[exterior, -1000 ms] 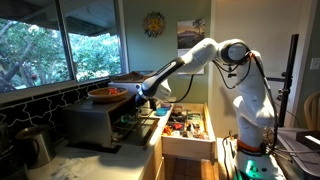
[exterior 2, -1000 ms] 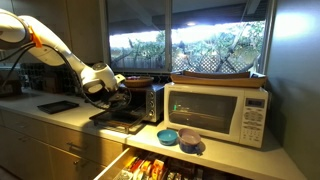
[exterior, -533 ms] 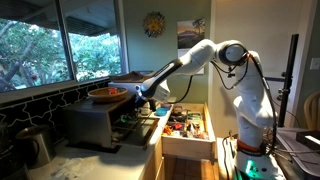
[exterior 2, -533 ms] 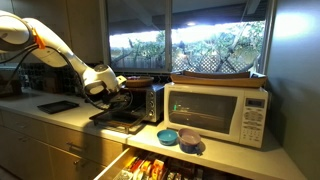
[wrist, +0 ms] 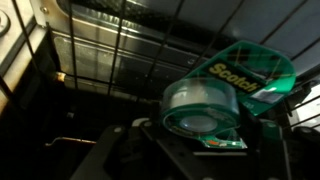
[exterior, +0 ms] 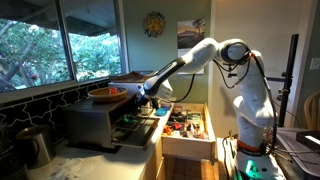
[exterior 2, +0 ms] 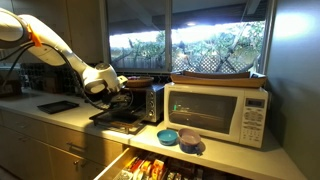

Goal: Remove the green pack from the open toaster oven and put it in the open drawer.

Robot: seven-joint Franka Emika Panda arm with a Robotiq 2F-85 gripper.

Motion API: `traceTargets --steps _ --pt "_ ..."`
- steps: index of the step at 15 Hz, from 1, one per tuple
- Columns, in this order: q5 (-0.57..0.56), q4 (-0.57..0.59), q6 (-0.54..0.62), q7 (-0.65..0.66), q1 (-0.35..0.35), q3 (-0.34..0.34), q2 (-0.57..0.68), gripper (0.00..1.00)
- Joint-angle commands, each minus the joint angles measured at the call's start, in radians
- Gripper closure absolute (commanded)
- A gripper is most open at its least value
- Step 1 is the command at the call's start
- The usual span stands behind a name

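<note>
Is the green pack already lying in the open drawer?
No, the wrist view shows the green pack close before the ribbed metal interior of the toaster oven.

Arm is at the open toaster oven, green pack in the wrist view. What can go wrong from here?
1. The green pack is rounded and glossy, and the hold of the gripper on it is unclear; it may slip.
2. The wire rack sits close behind it; pulling out could snag.
3. The drawer is crowded, so the pack may perch on other items.
</note>
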Motion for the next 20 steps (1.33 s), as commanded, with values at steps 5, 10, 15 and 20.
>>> traceTargets --steps 5,10,15,20 --pt "-0.13 -0.314 -0.174 0.098 -0.032 -0.058 -0.333 0.53" --pt "-0.358 -0.472 -0.229 0.319 -0.211 -0.02 -0.526 0.53" --pt "-0.616 -0.568 -0.222 0.609 -0.416 -0.033 -0.595 0.53" --pt "-0.768 -0.592 -0.189 0.801 -0.594 -0.038 -0.486 0.53"
